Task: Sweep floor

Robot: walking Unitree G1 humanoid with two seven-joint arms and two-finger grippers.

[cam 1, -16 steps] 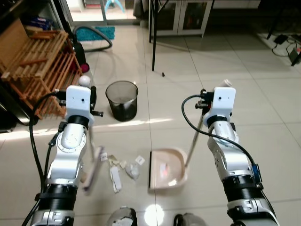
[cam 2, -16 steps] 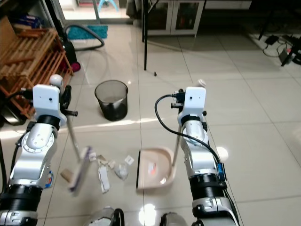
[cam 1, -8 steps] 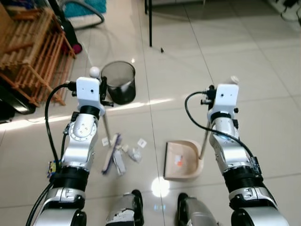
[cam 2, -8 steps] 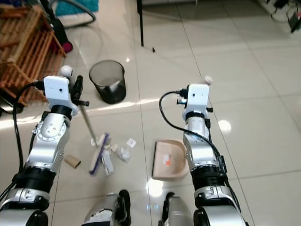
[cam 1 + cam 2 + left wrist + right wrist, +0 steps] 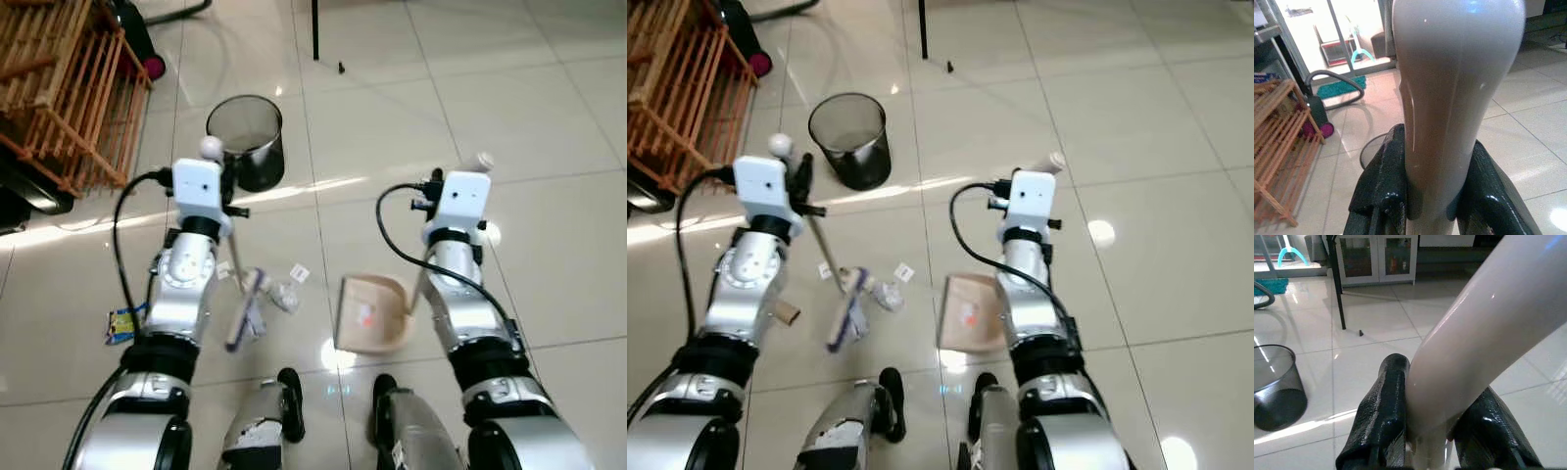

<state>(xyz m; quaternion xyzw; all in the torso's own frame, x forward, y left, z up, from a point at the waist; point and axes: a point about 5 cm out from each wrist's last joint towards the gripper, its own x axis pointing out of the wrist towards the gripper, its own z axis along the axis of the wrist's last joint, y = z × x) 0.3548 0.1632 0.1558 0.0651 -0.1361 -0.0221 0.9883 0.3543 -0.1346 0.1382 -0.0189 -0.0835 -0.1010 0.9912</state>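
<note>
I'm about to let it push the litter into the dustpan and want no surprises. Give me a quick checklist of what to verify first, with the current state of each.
1. Left gripper clamped on the broom handle: ok.
2. Right gripper clamped on the dustpan handle: ok.
3. Broom head down at the paper scraps: ok.
4. Dustpan on the floor, its mouth toward the scraps: ok.
5. Dustpan lip flat against the tile: cannot tell.
6. All litter within the stroke: not ok, a blue and yellow wrapper lies apart, on the far side of the left arm.
</note>
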